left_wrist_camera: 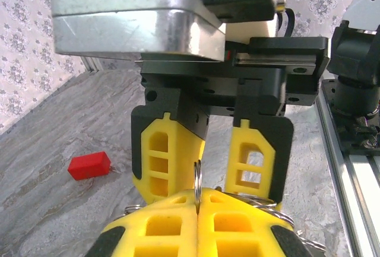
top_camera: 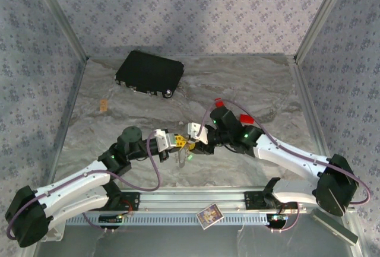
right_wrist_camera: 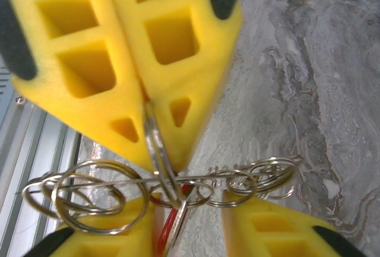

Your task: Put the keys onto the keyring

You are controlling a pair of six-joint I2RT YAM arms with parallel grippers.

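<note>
Red key [right_wrist_camera: 161,236] mostly hidden betw. right hand [right_wrist_camera: 190,233] fingers, cut off at frame btm. Keyring [right_wrist_camera: 155,144] is clamped edge-on in closed left hand [left_wrist_camera: 199,202]; its rings are draped across right hand, jaws apart.

Keyring [right_wrist_camera: 155,144] shiny metal wire; left pincer fingers [right_wrist_camera: 89,73] matt plastic (faintly grainy).

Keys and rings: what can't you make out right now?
Top view: rings too small, crowded between left gripper and right gripper; keys not distinguishable.
Left wrist view: one ring pinched edge-on; the rest hidden behind yellow fingers, cut off by bottom edge.
Right wrist view: red piece blurred, cut by bottom edge; key or not, threaded or not, unclear.
</note>
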